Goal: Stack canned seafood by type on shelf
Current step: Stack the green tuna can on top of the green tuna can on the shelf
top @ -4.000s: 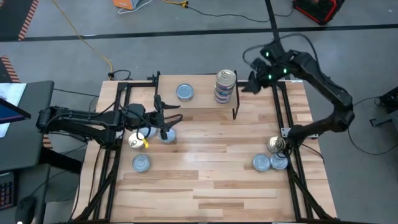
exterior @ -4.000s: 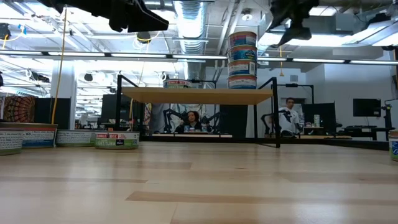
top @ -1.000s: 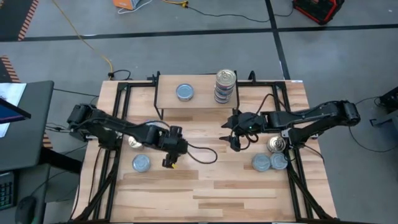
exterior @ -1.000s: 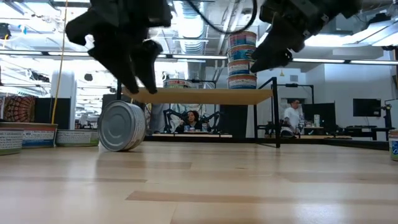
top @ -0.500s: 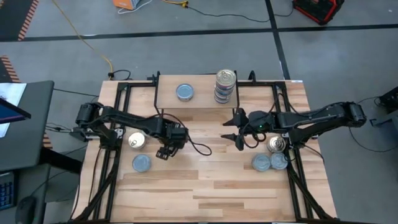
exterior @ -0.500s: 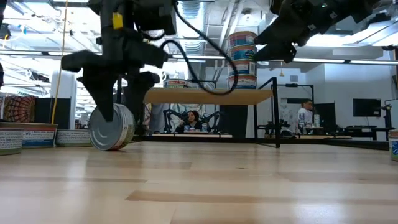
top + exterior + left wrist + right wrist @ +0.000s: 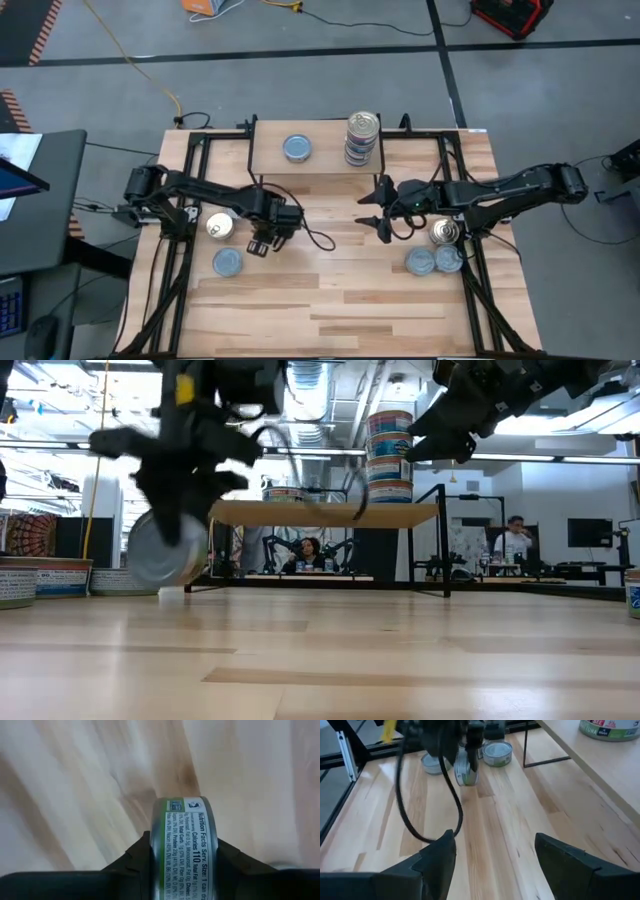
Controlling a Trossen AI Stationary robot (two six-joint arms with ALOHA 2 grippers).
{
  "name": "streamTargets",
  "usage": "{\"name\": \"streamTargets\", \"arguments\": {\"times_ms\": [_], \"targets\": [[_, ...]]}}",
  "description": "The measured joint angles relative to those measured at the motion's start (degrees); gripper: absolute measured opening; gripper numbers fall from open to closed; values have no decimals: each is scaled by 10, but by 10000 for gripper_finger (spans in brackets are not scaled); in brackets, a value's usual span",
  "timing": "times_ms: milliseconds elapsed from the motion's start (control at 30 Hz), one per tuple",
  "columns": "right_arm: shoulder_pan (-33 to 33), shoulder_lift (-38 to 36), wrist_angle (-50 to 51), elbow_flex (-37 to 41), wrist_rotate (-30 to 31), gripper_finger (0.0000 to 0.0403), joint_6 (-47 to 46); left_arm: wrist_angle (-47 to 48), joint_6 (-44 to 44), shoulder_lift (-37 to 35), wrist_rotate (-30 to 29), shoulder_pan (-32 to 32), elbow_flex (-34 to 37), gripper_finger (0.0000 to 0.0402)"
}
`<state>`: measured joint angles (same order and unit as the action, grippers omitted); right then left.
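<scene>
My left gripper (image 7: pixel 262 240) points straight down left of the table's middle, shut on a silver can (image 7: pixel 160 555) that stands on its edge. Its white nutrition label (image 7: pixel 192 855) faces the left wrist camera. My right gripper (image 7: pixel 378 215) hangs open over the table's middle right, tilted down, with nothing between its fingers (image 7: pixel 440 855). The shelf (image 7: pixel 325 165) stands at the far edge; on it sit one blue-topped can (image 7: pixel 296 149) and a stack of cans (image 7: pixel 362 138). The held can also shows far off in the right wrist view (image 7: pixel 466 770). My left gripper pinches the can by its two flat ends, one finger (image 7: pixel 135 865) on each end, and the labelled side wall (image 7: pixel 192 820) rises between them. The fingers come from above, pointing down. The can stands on edge; whether its lower rim (image 7: pixel 160 585) touches the table I cannot tell.
At the left lie a gold-topped can (image 7: pixel 219 226) and a bluish can (image 7: pixel 228 263). Three more cans (image 7: pixel 432 255) sit near the right rail. Black frame rails (image 7: pixel 180 270) run along both sides. The left arm's cable (image 7: pixel 320 235) loops over the middle boards.
My left gripper has gone a little toward the table's near side, tipped to point straight down, lowered its fingers on either side of the can and closed on it. The can has shifted leftward with the gripper, now on edge.
</scene>
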<state>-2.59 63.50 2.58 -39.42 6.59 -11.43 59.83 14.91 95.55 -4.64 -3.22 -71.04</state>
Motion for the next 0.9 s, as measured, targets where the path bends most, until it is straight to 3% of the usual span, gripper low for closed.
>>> {"name": "streamTargets", "arguments": {"times_ms": [200,367,600,900], "targets": [[-9,-35,25,0,0,296,-1,-31,-18,-74,8,49,-51,126],[-26,-44,35,4,11,296,24,-128,-47,-148,25,135,-56,130],[9,-56,25,35,24,290,53,-267,-127,-179,115,273,-56,134],[30,-117,43,45,10,289,78,-314,-243,-125,284,410,-56,143]]}}
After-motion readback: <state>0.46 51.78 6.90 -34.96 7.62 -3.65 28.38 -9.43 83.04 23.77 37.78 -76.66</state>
